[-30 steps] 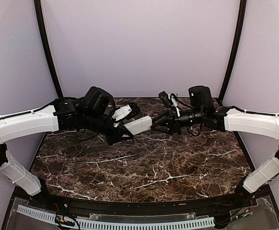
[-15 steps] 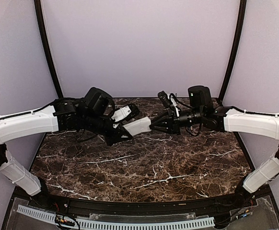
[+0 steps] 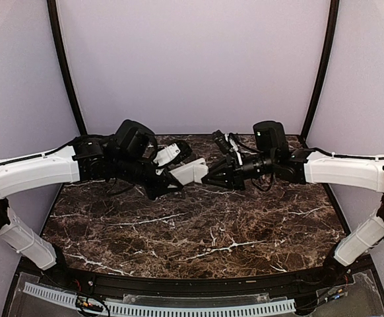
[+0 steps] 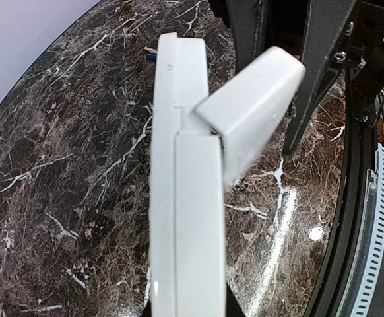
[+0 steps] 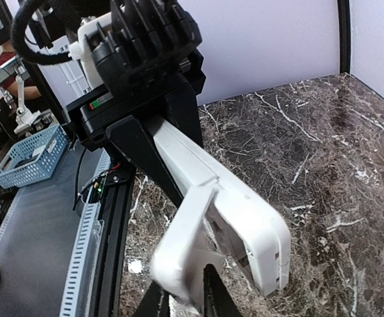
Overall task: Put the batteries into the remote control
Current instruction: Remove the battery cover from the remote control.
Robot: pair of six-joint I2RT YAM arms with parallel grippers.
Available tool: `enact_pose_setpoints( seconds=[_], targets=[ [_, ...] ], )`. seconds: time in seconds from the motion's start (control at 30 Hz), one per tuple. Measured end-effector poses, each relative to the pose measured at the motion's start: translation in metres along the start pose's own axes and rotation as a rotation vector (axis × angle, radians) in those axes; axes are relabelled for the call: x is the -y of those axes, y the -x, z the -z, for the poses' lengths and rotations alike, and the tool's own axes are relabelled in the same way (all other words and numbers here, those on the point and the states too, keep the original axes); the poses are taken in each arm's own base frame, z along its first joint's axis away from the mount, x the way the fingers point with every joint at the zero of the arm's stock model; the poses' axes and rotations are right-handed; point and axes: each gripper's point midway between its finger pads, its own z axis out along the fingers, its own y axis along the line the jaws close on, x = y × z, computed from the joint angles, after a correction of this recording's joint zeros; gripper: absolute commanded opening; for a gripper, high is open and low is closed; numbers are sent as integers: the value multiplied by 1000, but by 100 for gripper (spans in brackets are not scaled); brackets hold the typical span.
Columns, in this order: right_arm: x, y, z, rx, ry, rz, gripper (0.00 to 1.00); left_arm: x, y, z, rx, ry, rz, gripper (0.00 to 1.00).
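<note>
The white remote control (image 3: pixel 190 171) is held in the air over the back of the table. My left gripper (image 3: pixel 167 179) is shut on its near end, and it fills the left wrist view (image 4: pixel 182 198). Its hinged battery cover (image 4: pixel 251 112) stands swung out at an angle from the far end. My right gripper (image 3: pixel 212 174) is shut on that cover (image 5: pixel 185 244), its dark fingers (image 4: pixel 317 66) on either side. The open compartment (image 5: pixel 245 244) looks empty. One small bluish battery (image 4: pixel 150 54) lies on the marble far behind the remote.
The dark marble table (image 3: pixel 198 231) has a black rail and a white slotted strip (image 3: pixel 159 307) along its near edge. Black curved posts and grey walls close the back. A blue basket (image 5: pixel 30 155) stands off the table.
My right gripper has moved a little left, closer against the remote's end. The left arm and the remote have hardly moved.
</note>
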Motion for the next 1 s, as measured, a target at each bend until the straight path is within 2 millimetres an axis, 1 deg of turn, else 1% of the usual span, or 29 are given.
enact_pose_setpoints(
  seconds=[0.1, 0.17, 0.3, 0.53, 0.67, 0.77, 0.87, 0.97, 1.0],
  targets=[
    [1, 2, -2, 3, -1, 0, 7, 0, 0, 0, 0, 0, 3, 0],
    [0, 5, -3, 7, 0, -1, 5, 0, 0, 0, 1, 1, 6, 0],
    [0, 8, -4, 13, -3, 8, 1, -8, -1, 1, -2, 26, 20, 0],
    [4, 7, -4, 4, -31, -4, 0, -12, 0, 3, 4, 40, 31, 0],
    [10, 7, -3, -3, -70, -18, 0, -20, -1, 4, 4, 63, 55, 0],
    [17, 10, -1, -12, -110, -34, 0, -27, -1, 4, 2, 86, 70, 0],
    [27, 12, 4, -51, -182, -70, 0, -38, -3, 6, -1, 127, 93, 0],
    [46, 9, 16, -112, -295, -139, 0, -54, -6, 11, -2, 184, 130, 0],
    [57, 4, 23, -150, -357, -185, 0, -62, -9, 15, -1, 212, 148, 0]
  ],
)
